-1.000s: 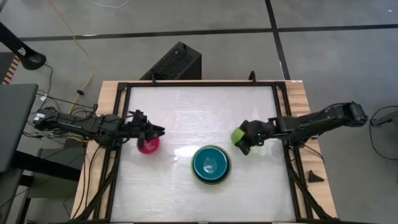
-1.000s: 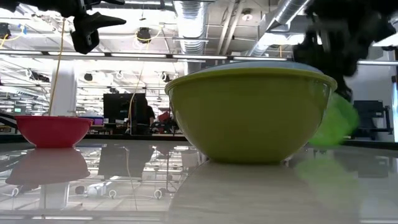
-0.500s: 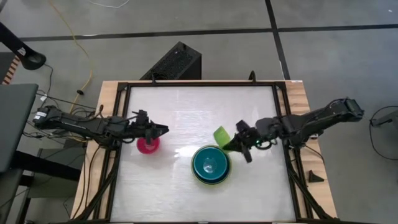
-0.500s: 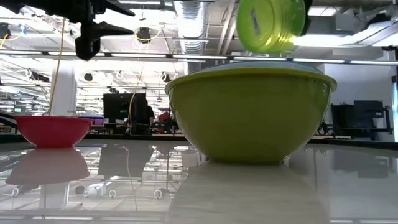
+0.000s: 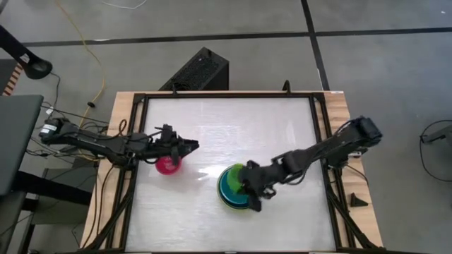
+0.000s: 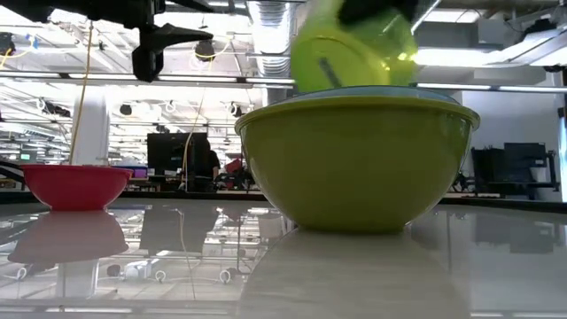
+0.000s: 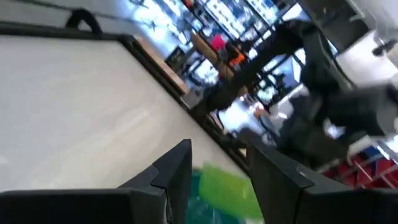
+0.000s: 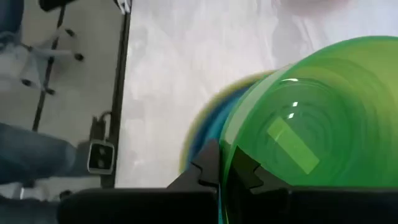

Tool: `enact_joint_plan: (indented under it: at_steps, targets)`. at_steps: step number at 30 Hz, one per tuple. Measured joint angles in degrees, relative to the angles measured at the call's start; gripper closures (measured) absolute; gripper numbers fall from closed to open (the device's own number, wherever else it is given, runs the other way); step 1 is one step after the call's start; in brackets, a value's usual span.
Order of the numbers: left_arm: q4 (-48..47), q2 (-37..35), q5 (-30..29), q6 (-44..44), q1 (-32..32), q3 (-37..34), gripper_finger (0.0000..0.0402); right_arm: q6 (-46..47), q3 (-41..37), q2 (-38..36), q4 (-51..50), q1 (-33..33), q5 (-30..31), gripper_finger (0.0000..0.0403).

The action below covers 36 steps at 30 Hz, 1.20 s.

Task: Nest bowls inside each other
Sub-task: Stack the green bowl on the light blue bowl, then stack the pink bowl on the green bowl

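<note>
A large olive-green bowl (image 6: 354,164) stands on its base near the table's front middle, with a light blue bowl and a teal bowl (image 5: 229,186) nested in it. Just over this stack hangs the small bright green bowl (image 6: 354,49), tilted, with my right gripper (image 5: 249,185) shut on it. The small magenta-red bowl (image 5: 168,164) rests on its base at the table's left. My left gripper (image 5: 192,147) hovers open above and just right of it, pointing level toward the table's right, nothing between its fingers. My right gripper pinches the green bowl's rim (image 8: 227,163), one finger inside the bowl and one outside. The fingers slant down from the table's right side. The bowl is lifted clear above the stack and tipped, its underside (image 6: 350,62) toward the table's near edge.
A black frame (image 5: 141,99) runs round the white tabletop. Bare tabletop lies across the far half and at the near left. Beyond the far edge a black box (image 5: 198,70) sits on the floor.
My right gripper has swung from the table's right side up and toward the left, coming over the stack of bowls and rolling as it went. The green bowl has gone with it, lifted higher and tipped. My left gripper has drifted a little toward the table's right.
</note>
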Motion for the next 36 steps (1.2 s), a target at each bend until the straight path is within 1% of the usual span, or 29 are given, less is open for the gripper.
enact_joint_plan:
  at_steps: [3, 7, 12, 18, 20, 22, 26, 30, 31, 33, 34, 36]
  targets:
    - [2.6, 0.0, -2.5, 1.0, 0.0, 0.0, 0.026, 2.1, 1.6, 4.2, 0.9, 0.4, 0.7, 0.0377]
    - [4.8, -0.2, -2.5, 2.0, 0.0, 0.0, 0.026, 4.7, 3.3, 9.6, -1.5, 0.2, 0.9, 0.0377]
    - [4.9, -0.2, -1.0, 1.5, 0.0, 0.0, 0.026, 6.3, 7.6, 14.6, -9.7, -0.4, 0.2, 0.0377]
    - [4.7, -0.1, -0.9, 1.6, -0.2, 0.0, 0.026, 6.7, 13.4, 19.1, -17.1, -0.1, 0.1, 0.0373]
    - [2.9, -0.2, 0.1, 0.6, -0.2, 0.0, 0.026, 6.7, 14.8, 20.3, -18.0, -0.1, -1.1, 0.0352]
    - [0.5, -0.1, 1.7, -0.9, -0.4, 0.0, 0.026, 7.1, 15.3, 20.8, -17.9, -0.1, -2.1, 0.0319]
    - [-4.1, -0.1, 3.9, -2.5, -2.5, 0.0, 0.026, 9.1, 15.8, 20.3, -17.0, -0.6, -2.4, 0.0235]
    - [-6.3, -0.1, 2.8, -3.7, -7.2, 0.0, 0.026, 10.4, 15.7, 17.7, -16.0, -1.0, -2.5, 0.0157]
    - [-6.8, -0.2, 2.1, -4.1, -8.6, 0.0, 0.026, 10.4, 15.7, 16.4, -15.3, -1.1, -1.9, 0.0144]
    - [-8.4, -0.2, 0.0, -4.9, -11.9, 0.0, 0.026, 10.4, 15.7, 13.3, -15.0, -1.1, 1.3, 0.0128]
    - [-9.2, -0.1, -1.5, -5.3, -13.6, 0.0, 0.026, 10.6, 15.7, 11.6, -15.0, -1.1, 3.1, 0.0125]
    - [-14.3, -0.1, -5.8, -6.3, -17.1, 1.1, 0.026, 11.1, 15.7, 8.1, -15.7, -1.0, 7.2, 0.0123]
